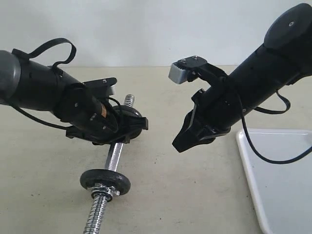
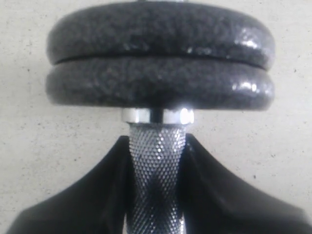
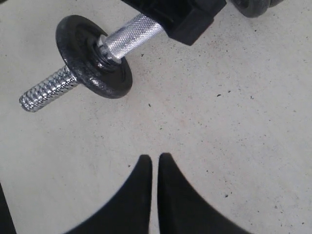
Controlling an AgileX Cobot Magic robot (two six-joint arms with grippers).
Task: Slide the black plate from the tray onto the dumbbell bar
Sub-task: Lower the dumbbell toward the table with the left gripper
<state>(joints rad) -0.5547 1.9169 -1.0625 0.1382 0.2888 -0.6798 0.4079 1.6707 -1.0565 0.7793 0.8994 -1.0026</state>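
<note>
On the tan table (image 1: 185,195), the black plate (image 1: 91,179) sits on the dumbbell bar (image 1: 115,156) and looks heavy and hard, best held by its rim, while the left gripper (image 2: 157,161) squeezes the bar and the right gripper (image 3: 155,163) is closed on nothing.

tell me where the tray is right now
The tray lies on the table at the lower right of the exterior view, right of the right gripper and apart from the dumbbell bar.

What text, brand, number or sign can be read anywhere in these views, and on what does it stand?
None can be read.
A small orange sticker on the left arm is too small and blurred to read.
The black discs, dumbbell bar and tray show no markings.
</note>
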